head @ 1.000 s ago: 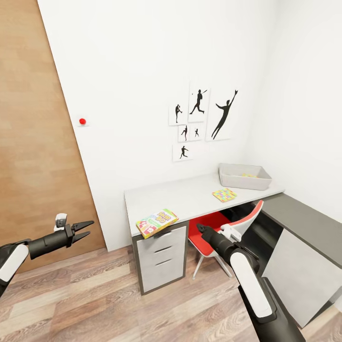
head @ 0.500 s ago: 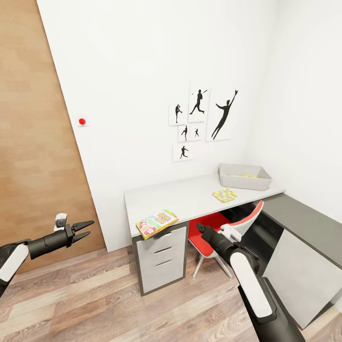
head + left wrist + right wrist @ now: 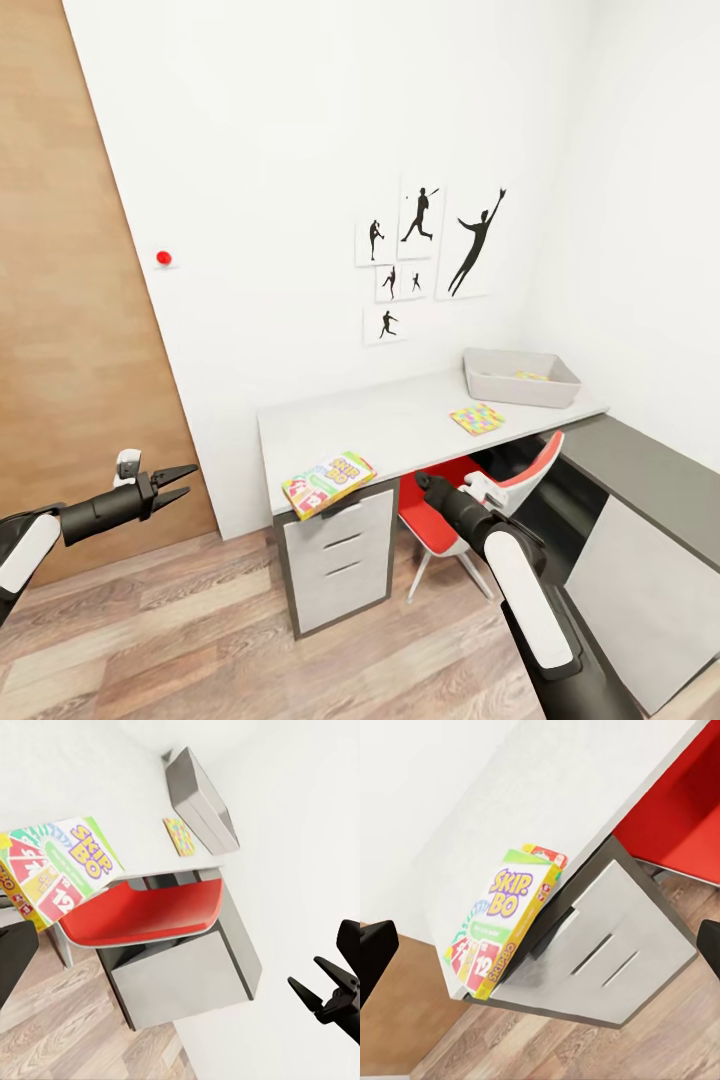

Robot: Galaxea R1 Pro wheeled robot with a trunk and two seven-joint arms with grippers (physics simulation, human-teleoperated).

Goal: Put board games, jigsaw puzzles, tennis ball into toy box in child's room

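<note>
We are facing a corner of the white-walled room with a wood-plank floor (image 3: pixel 200 640), and the long pale grey-white bench (image 3: pixel 400 425) is running along the wall under a cluster of black baseball-player silhouette pictures (image 3: pixel 430 255). A wide brown wooden panel (image 3: pixel 70 350) is filling the left side, with a small red knob (image 3: pixel 164 258) on the wall beside it. Under the bench, a red and white chair (image 3: pixel 470 490) is sitting tucked in between the grey drawer unit (image 3: pixel 335 560) and the dark grey cabinet with a white door (image 3: pixel 640 540). The orange-green "Skip-Bo" board game box (image 3: pixel 328 483) is lying flat at the near front corner of the bench, overhanging the edge above the drawers. Further along, a thin multicolour jigsaw puzzle square (image 3: pixel 476 418) is lying near the shallow pale grey toy box (image 3: pixel 520 378) at the far end. We are holding our left gripper (image 3: pixel 178 481) out over the floor with jaws apart; our right gripper (image 3: pixel 424 484) is pointing toward the chair, and we cannot tell how its jaws are standing.
</note>
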